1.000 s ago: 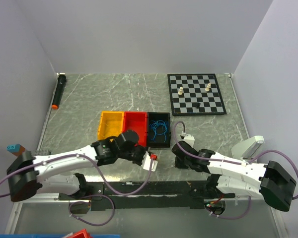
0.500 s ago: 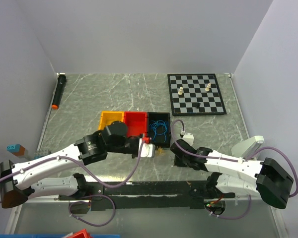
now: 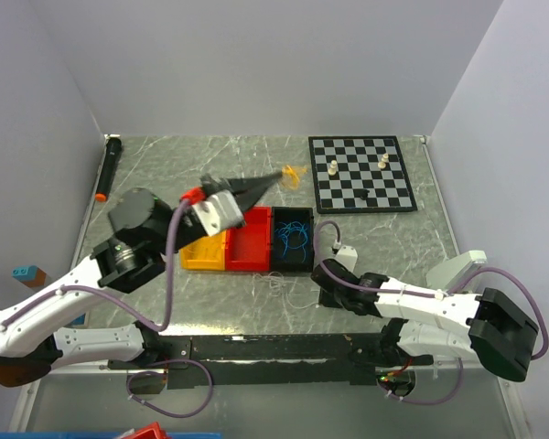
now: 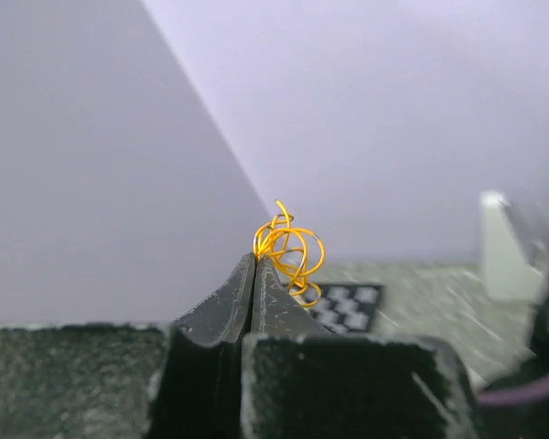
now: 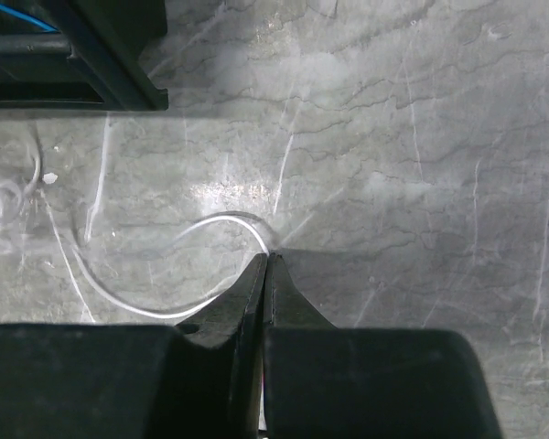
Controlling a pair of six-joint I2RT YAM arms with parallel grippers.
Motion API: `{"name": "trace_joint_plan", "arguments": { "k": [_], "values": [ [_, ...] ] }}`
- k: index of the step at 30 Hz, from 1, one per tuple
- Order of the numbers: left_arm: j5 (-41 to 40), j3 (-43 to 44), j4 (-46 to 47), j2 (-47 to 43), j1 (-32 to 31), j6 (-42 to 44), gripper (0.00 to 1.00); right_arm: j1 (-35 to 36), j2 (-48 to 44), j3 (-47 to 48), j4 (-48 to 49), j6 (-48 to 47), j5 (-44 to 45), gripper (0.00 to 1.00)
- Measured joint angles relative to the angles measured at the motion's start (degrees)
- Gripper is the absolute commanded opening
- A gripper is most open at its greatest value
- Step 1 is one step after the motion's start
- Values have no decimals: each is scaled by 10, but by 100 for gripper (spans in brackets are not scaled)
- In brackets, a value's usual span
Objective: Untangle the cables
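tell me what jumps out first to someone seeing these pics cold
The left gripper is held high over the table, shut on a curly orange cable that sticks out from its tips near the chessboard. Next comes the right gripper, low on the table and shut, its tips apparently pinching a thin white cable. A blue cable lies curled in the black bin.

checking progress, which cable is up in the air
The orange cable, held aloft in the left gripper; the blue cable lies in the black bin, the white cable on the table.
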Motion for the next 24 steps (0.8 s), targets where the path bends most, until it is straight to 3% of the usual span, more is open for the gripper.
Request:
{"name": "trace_joint_plan", "arguments": {
  "k": [6, 12, 16, 18, 24],
  "values": [
    [-90, 37, 58, -3, 0, 40, 4, 14, 3, 0, 1, 10, 16, 0],
    [-150, 58, 37, 1, 4, 32, 11, 37, -13, -6, 2, 7, 25, 0],
    [-66, 44, -40, -22, 6, 33, 11, 80, -86, -21, 15, -34, 16, 37],
    [-17, 35, -84, -35, 6, 34, 9, 91, -153, -21, 29, -70, 12, 48],
    [64, -30, -158, -66, 6, 37, 6, 93, -320, 27, 60, -196, 23, 50]
  ]
}}
